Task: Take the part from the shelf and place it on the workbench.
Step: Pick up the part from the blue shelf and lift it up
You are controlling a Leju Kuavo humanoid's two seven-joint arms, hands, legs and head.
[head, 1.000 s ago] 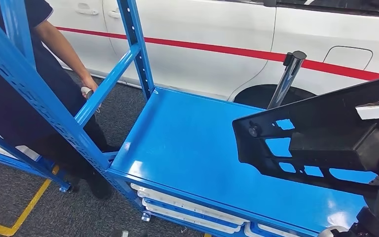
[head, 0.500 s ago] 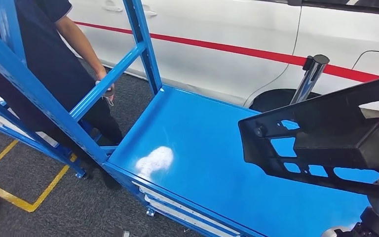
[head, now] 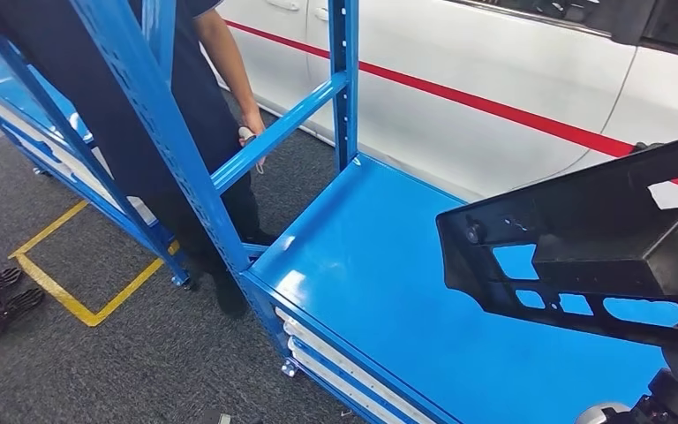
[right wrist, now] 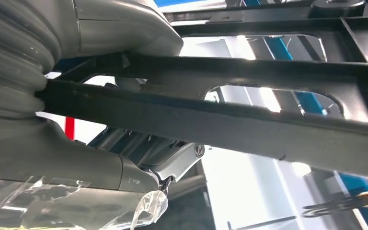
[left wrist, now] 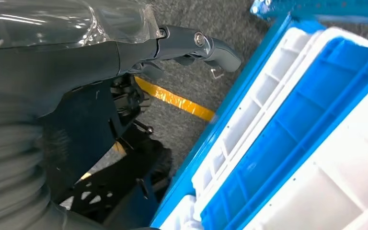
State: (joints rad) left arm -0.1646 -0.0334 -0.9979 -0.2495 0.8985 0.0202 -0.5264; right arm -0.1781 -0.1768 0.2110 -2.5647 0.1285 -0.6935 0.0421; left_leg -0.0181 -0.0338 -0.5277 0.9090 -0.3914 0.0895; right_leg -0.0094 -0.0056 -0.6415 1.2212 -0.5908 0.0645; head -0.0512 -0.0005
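Black part (head: 583, 256) (edge cropped) hides right robot hand (right wrist: 124, 158).

The head view has panned left: the blue shelf (head: 388, 291), the person (head: 203, 115) and the white car (head: 494, 115) sit further right in frame. The black part (head: 583, 256) keeps its frame position. Yellow floor tape (head: 79, 305) is now more exposed.

Grey carpeted floor (head: 132, 353), yellow tape line (head: 71, 300), seemingly white car (head: 494, 79) behind.
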